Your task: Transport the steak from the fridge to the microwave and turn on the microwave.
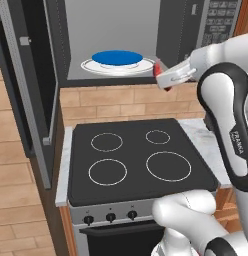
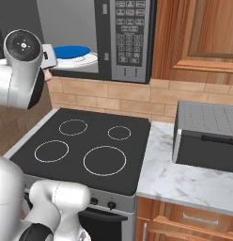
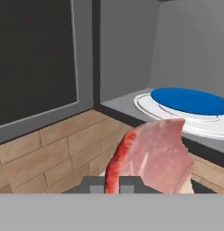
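My one hand clamped on one steak, one open microwave just ahead, one blue plate inside, four stove rings below.

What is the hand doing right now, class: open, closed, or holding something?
Hand: closed on the steak, held just outside the open microwave.

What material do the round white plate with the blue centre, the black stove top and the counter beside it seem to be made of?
The round white plate with the blue centre looks like glazed ceramic or glass: smooth, with a ringed rim. The black stove top seems to be smooth glass-ceramic: flat, with thin painted white rings. The counter beside it looks like polished marble: white with grey veins.
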You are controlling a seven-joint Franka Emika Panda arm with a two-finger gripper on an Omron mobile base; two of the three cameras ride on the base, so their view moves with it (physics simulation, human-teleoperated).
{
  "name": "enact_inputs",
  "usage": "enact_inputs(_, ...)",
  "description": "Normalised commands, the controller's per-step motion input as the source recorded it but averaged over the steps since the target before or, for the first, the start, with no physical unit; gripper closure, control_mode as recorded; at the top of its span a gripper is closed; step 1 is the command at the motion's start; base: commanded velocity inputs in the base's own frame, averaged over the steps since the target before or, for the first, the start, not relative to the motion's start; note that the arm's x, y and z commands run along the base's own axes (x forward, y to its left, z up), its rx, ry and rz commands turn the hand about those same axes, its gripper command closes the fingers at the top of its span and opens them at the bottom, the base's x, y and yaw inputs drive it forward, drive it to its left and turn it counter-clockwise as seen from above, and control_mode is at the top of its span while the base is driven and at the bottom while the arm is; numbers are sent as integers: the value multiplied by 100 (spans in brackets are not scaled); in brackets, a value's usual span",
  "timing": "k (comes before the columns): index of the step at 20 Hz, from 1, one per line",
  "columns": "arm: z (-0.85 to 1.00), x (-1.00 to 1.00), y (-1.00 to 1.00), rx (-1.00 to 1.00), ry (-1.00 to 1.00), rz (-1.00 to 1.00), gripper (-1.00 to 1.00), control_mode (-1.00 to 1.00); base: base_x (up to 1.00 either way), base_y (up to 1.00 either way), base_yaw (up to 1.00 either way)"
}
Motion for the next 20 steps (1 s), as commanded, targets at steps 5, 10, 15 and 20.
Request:
enact_inputs(5,11,34,14,-6,-10,0,100,-100,0,0,0)
enact_inputs(10,0,29,12,-5,-17,0,100,-100,0,0,0)
enact_inputs(15,10,36,12,0,-13,0,100,-100,0,0,0)
enact_inputs(20,27,37,12,0,-1,0,100,-100,0,0,0)
